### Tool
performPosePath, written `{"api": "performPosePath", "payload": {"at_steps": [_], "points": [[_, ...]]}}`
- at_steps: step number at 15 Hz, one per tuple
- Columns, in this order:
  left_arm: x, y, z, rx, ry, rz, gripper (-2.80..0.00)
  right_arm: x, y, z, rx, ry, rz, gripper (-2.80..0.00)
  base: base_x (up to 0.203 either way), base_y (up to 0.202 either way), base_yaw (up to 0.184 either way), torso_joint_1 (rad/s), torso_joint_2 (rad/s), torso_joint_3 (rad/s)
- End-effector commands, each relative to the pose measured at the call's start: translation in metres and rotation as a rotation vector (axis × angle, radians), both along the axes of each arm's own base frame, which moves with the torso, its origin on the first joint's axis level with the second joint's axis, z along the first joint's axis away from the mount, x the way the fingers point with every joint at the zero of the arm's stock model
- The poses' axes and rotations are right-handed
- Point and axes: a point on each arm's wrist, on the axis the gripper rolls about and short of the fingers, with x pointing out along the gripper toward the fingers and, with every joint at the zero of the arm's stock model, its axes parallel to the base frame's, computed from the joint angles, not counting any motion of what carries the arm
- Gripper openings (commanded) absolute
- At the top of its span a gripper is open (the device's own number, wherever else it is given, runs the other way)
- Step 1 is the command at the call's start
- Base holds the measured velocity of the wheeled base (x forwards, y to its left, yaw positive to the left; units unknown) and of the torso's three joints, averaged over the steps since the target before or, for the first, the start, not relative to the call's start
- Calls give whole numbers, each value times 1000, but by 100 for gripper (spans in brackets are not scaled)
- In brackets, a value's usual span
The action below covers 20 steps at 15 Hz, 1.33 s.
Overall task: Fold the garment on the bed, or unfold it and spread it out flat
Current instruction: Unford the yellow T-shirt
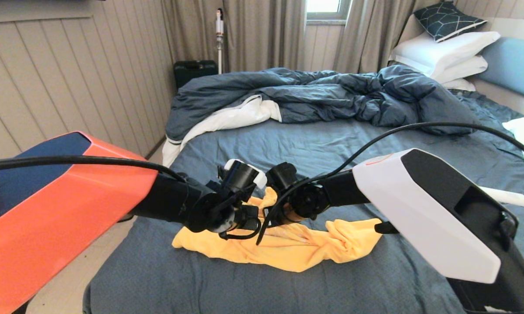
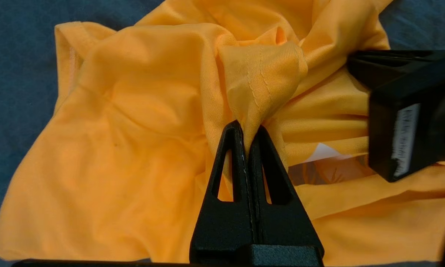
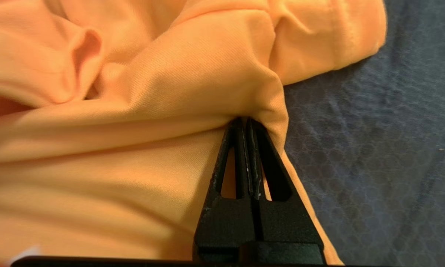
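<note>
Wrist views: left gripper [image 2: 249, 128], right gripper [image 3: 244, 122] each pinch garment [image 2: 133, 111] folds | head view: fingertips hidden

My left arm [image 1: 65, 205] and right arm [image 1: 436, 218] reach inward until their wrists nearly meet. My left gripper [image 2: 248, 133] has its fingers pressed together, pinching a fold of the garment [image 2: 133, 122]; my right gripper [image 3: 244, 124] is likewise clamped on cloth.
</note>
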Motion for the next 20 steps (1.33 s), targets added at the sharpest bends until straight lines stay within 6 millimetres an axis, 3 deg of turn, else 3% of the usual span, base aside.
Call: {"api": "performPosePath", "payload": {"at_steps": [1,15,18,20], "points": [[-1,6,5,-5,-5,14,-280,2,-2,-8,-12,15,-8,-280,0,0,0,0,0,0],[-16,26,29,-23,-27,29,-280,6,-8,-11,-5,26,-31,-280,0,0,0,0,0,0],[-38,43,44,-35,-33,31,-280,5,-10,-10,-6,25,-35,-280,0,0,0,0,0,0],[-62,56,51,-38,-22,24,-280,5,-11,-11,-8,27,-39,-280,0,0,0,0,0,0]]}}
